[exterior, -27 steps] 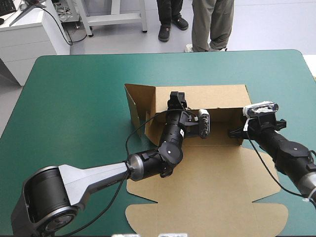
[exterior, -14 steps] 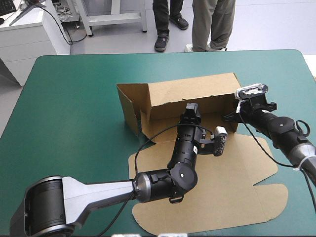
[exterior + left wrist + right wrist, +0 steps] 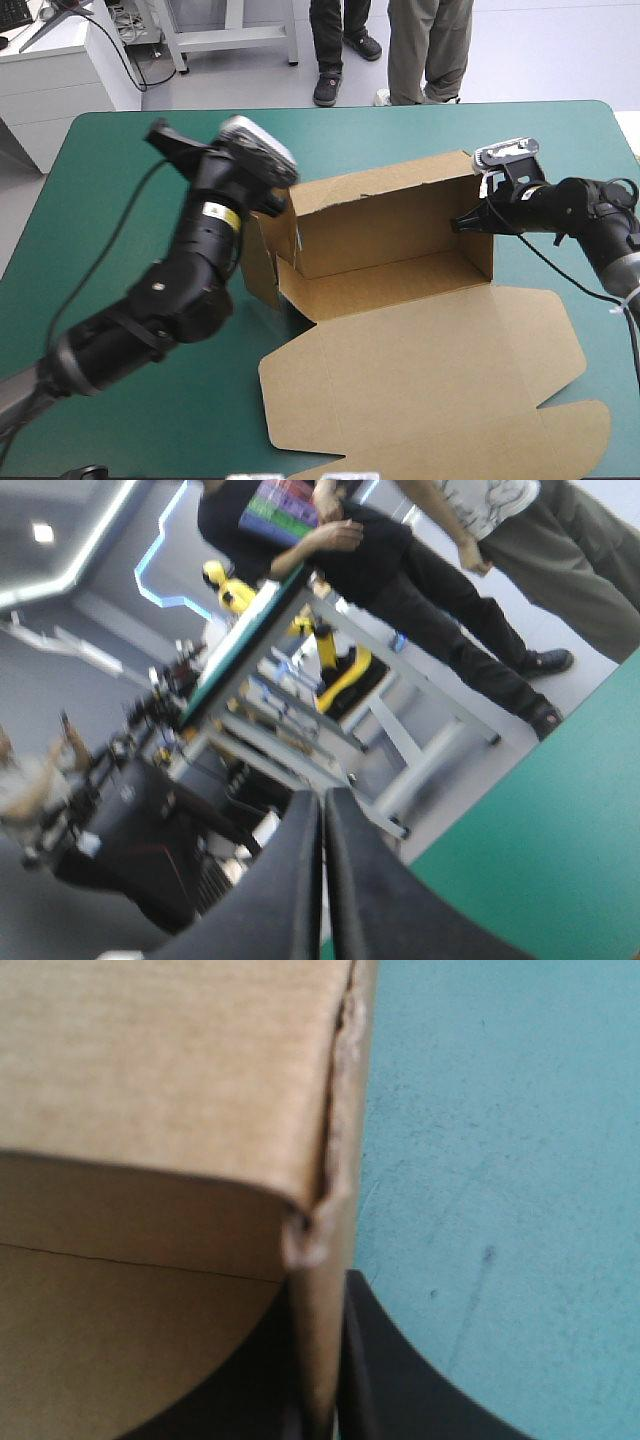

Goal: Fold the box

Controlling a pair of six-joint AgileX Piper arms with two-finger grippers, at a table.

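Your right end effector (image 3: pixel 462 226) gripped the right end wall of the box (image 3: pixel 400 240), an open tray mid-bench (image 3: pixel 120 200); your left end effector (image 3: pixel 322 805) was raised, closed and empty

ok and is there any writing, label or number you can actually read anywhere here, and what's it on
No text here can be read.
yellow sticker on the left arm: it carries dark marks, too blurred to read.
box: plain brown board, no print visible in the high or right wrist view.
teal-green cover: no writing.
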